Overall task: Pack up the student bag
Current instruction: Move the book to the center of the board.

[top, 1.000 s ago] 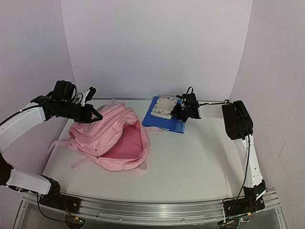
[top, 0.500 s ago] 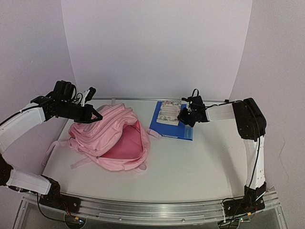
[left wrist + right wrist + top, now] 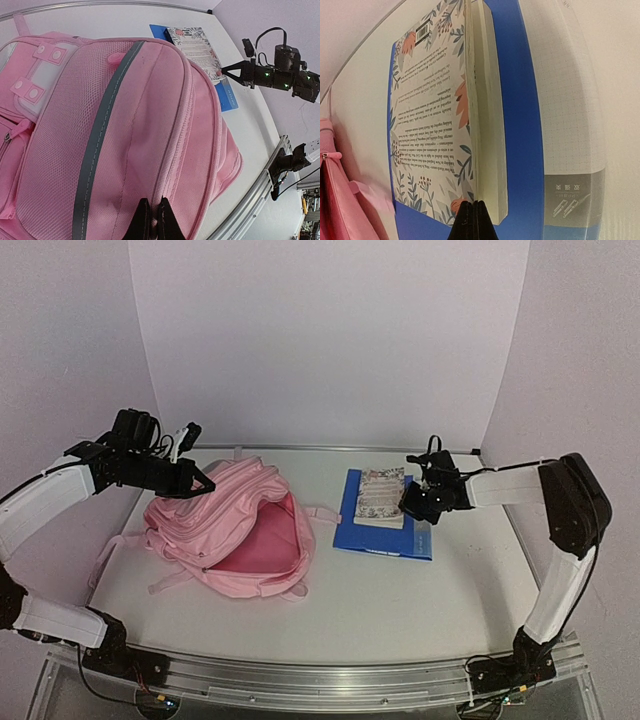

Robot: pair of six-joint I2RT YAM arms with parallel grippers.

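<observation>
Pink student bag (image 3: 235, 530) pinched by raised left tool (image 3: 207, 483); right tool (image 3: 406, 506) outstretched.

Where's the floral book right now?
Top view, right of centre: the floral book lies on the blue notebook, between the student bag and the right pincer.

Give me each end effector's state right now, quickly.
Left end effector: closed, pinching the student bag fabric.
Right end effector: closed, tips against the floral book edge; whether it grips cannot be told.
</observation>
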